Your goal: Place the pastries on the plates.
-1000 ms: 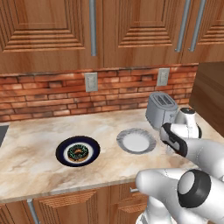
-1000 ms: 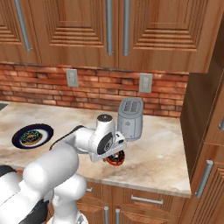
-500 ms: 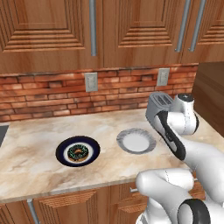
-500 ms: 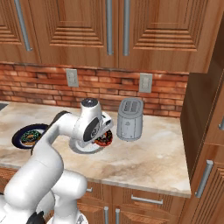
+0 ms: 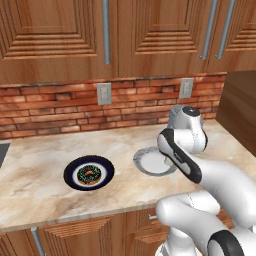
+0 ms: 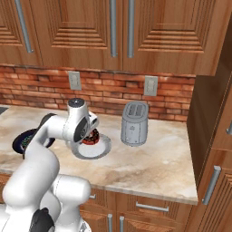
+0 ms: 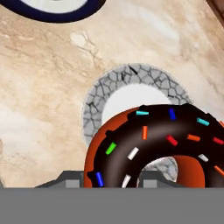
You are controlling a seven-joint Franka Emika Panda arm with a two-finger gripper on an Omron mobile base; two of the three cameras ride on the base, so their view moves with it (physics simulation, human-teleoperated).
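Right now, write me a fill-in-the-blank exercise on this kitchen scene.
1. The sprinkled chocolate donut lies on the ____ plate.
2. The end effector holds the chocolate-iced red donut above the ____ plate.
3. The toaster stands to the ____ of that plate in the right base view.

Missing: navy; grey; right

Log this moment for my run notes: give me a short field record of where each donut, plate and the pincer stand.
navy plate: on counter, left of pale plate
sprinkled chocolate donut: resting on navy plate
pale plate: on counter, nothing resting on it
chocolate-iced red donut: held in pincer, above pale plate
pincer state: shut on chocolate-iced red donut
toaster: on counter, right of pale plate
remaining: chocolate-iced red donut not yet set down
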